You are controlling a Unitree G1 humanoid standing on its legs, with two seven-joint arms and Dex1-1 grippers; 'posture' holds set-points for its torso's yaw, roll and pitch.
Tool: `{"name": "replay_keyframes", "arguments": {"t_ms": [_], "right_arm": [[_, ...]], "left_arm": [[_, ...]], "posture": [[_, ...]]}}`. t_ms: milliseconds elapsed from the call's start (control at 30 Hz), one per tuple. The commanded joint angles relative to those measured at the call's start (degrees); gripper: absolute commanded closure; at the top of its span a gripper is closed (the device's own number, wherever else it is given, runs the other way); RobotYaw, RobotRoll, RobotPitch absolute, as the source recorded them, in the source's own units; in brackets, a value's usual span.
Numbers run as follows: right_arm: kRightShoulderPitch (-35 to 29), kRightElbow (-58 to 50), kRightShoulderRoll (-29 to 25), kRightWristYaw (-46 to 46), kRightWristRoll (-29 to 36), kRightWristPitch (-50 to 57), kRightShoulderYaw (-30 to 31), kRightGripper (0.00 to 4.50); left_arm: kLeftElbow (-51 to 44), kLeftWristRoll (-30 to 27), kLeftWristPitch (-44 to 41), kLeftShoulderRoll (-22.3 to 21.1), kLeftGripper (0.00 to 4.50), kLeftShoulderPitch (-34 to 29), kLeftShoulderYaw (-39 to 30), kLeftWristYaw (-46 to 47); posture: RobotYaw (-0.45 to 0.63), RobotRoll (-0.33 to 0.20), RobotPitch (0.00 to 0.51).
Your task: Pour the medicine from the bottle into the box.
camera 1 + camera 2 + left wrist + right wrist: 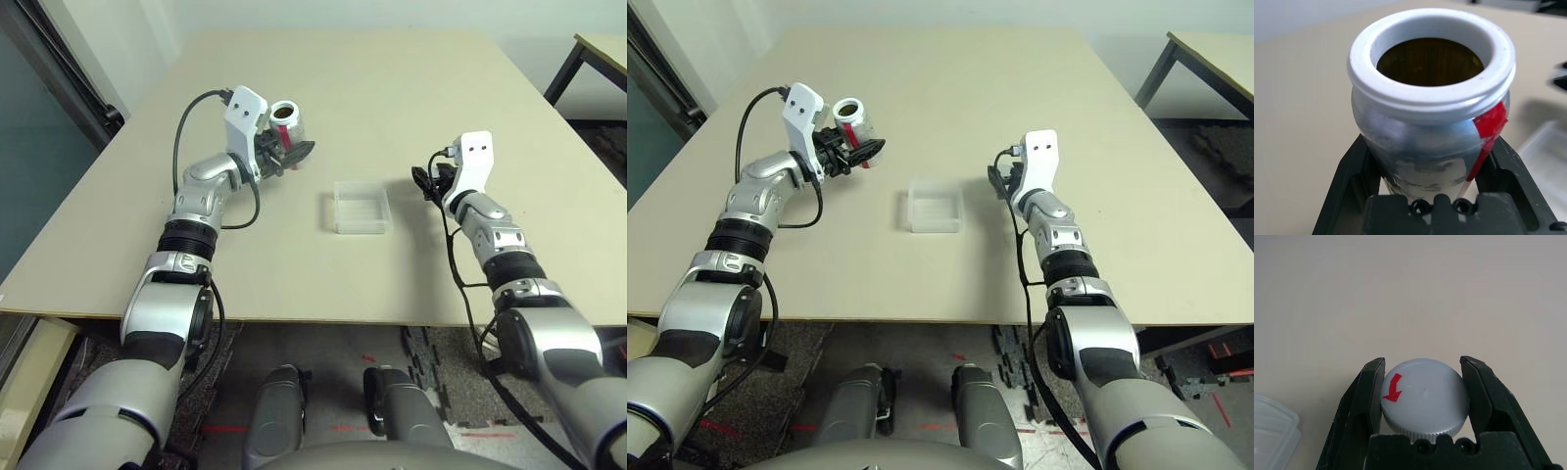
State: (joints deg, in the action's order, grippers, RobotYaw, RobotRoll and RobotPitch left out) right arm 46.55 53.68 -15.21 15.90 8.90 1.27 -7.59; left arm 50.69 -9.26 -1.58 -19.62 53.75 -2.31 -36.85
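Left wrist view gives us the clearest look at the bottle [1430, 107]: it is uncapped, its white rim wide open, and the left tool [284, 149] is clamped on its silver body just beside the red stripe. We cannot make out the medicine inside the dark mouth. In the head views the bottle is held above the tabletop [392, 78], to the left of and a little farther back than the box [361, 208], which lies flat near the middle, well apart from both arms. The right tool [1425, 401] is closed on the grey cap [1425, 399], the one with a red arrow, and hangs to the right of the box.

We judge the pour has not begun. To do it well we should carry the mouth over the middle of the box before tipping, then tilt slowly and low, since so small a pellet could bounce off the shallow clear wall. The path between bottle and box looks free; the right arm holding the cap stands close enough that we would keep it out of the way.
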Motion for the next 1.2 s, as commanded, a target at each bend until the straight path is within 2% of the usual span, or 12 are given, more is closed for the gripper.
{"name": "replay_keyframes", "arguments": {"t_ms": [33,167,400,933,1067,1100,1200], "right_arm": [[0.7,1.8,0.2,-1.2,-0.6,-1.0,-0.6,1.91],[0.9,2.6,0.4,-2.2,-0.7,-1.4,-0.7,1.91],[1.6,4.5,0.5,-4.5,-1.2,-2.1,-0.5,1.91],[2.4,6.3,0.8,-5.1,-2.0,0.0,-0.2,1.91],[2.3,5.8,0.8,-4.8,-1.8,0.8,-0.3,0.59],[2.3,5.7,0.8,-4.7,-1.7,1.0,-0.3,0.14],[2.1,5.4,0.8,-4.6,-1.6,1.3,-0.3,0.0]], "left_arm": [[3.9,1.4,4.0,0.7,1.68,1.0,-1.5,5.1],[8.1,1.5,6.6,1.3,1.68,1.5,-3.0,9.2],[12.5,2.2,9.2,1.7,1.68,2.0,-3.6,11.1],[13.8,2.8,10.2,1.7,1.68,2.7,-4.2,11.1],[13.5,2.8,10.1,1.9,1.68,2.7,-4.3,11.1],[13.5,2.7,10.1,1.9,1.68,2.7,-4.3,11.1],[13.4,2.7,10.1,2.0,1.68,2.6,-4.4,11.0]], "posture": [[0.06,0.0,0.079],[0.06,0.0,0.079],[0.06,0.0,0.08],[0.06,0.0,0.078],[0.05,0.0,0.075],[0.05,0.0,0.075],[0.05,0.0,0.073]]}}
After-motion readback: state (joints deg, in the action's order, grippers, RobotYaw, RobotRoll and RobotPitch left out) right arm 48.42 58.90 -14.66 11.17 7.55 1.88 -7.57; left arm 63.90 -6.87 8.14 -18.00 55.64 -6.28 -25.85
